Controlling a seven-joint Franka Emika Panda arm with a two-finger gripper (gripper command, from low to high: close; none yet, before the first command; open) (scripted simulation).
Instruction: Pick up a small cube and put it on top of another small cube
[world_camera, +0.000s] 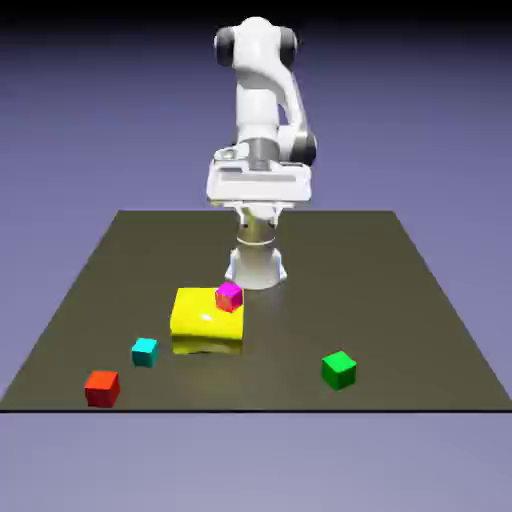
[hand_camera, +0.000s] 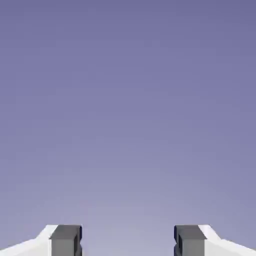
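Four small cubes (world_camera: 339, 370) around the counter (world_camera: 290, 330), magenta cube (world_camera: 229, 297) visually overlapping bulky yellow block (world_camera: 207, 325) (quite an obstacle); holds hand (hand_camera: 128, 241) wide.

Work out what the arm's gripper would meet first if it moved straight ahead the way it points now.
Probably nothing: the hand view shows only plain backdrop beyond the open gripper, so the way looks free, though depth there is unclear.

Carries, directly on the dark tabletop (world_camera: 290, 330), a yellow block (world_camera: 205, 335) left of middle in the exterior view, with cyan cube (world_camera: 145, 352) and red cube (world_camera: 102, 388) farther left, green cube (world_camera: 339, 370) toward the right.
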